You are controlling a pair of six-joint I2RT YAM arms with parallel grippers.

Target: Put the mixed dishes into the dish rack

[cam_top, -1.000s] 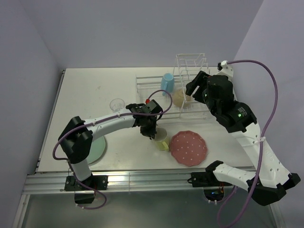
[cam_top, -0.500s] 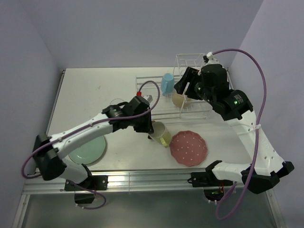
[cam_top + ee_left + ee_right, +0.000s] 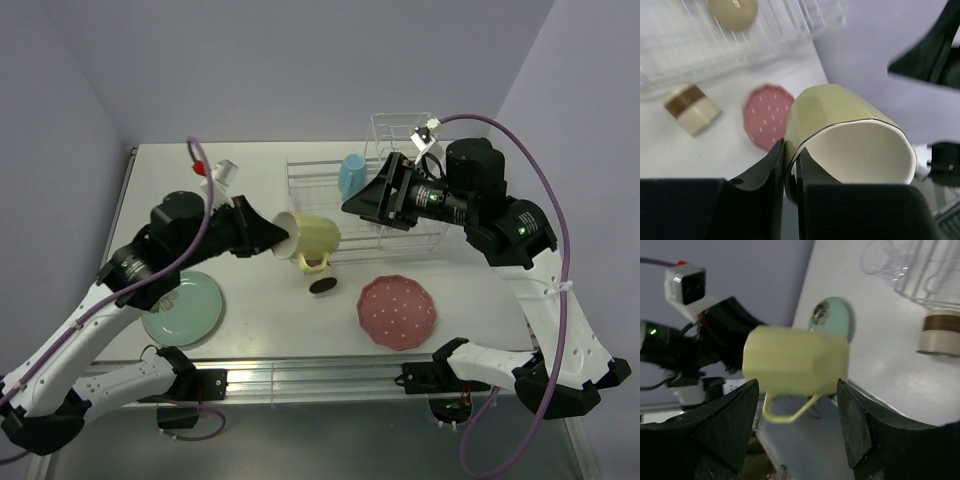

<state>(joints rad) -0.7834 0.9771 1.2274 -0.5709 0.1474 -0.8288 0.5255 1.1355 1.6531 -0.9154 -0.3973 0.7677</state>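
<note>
In the top view the mint-green plate point(image 3: 183, 308) lies at the left of the counter point(image 3: 250, 170). The left hand point(image 3: 789, 152) is clamped on the lip of the yellow-green mug point(image 3: 312, 236), with one finger inside and one outside. It holds the mug on its side in the air, at 10 o'clock from the pink plate point(image 3: 397, 312). The mug is pale yellow-green with faceted walls, a cream inside and a thin dark line round the lip. Its mouth faces 9 o'clock and its handle hangs toward 6. The small tan cup point(image 3: 691, 109) sits on the counter below it. At 3 o'clock from the mug, the right hand point(image 3: 368, 200) has its fingers wide apart and holds nothing. It is over the dish rack point(image 3: 300, 180), which holds the light-blue mug point(image 3: 351, 174).
</note>
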